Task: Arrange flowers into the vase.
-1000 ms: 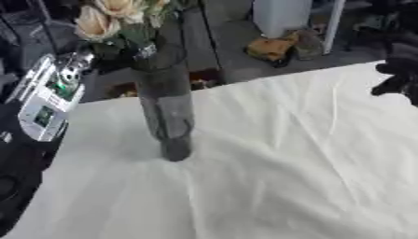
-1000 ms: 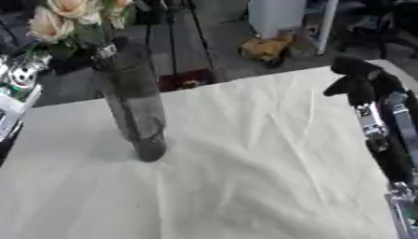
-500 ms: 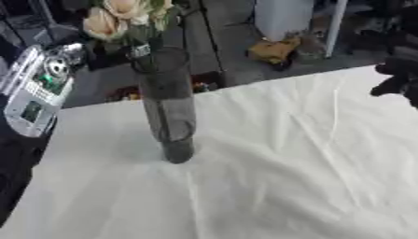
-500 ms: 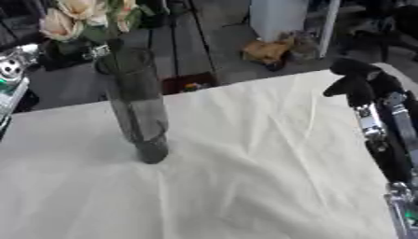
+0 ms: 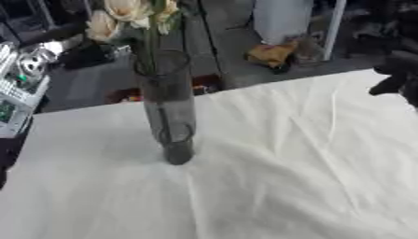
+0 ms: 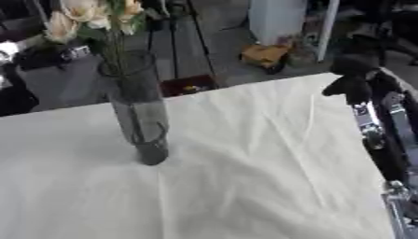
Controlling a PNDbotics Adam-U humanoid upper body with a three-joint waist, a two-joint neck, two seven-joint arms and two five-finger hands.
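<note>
Flowers [image 5: 122, 18] upper left, stems down inside vase [image 5: 167, 109], upright on white cloth [image 5: 269, 177]. Right hand [image 6: 352, 79] upper right, open, empty, clear of vase. Left hand at far left edge.

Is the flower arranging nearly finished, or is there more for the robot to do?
It looks close to done. The cream-coloured flowers already stand with their stems inside the tall smoky glass vase, upright on the white tablecloth. The right hand hangs at the table's far right edge, holding nothing. No loose flowers show on the cloth, so little seems left. The left hand is at the far left edge of view.
</note>
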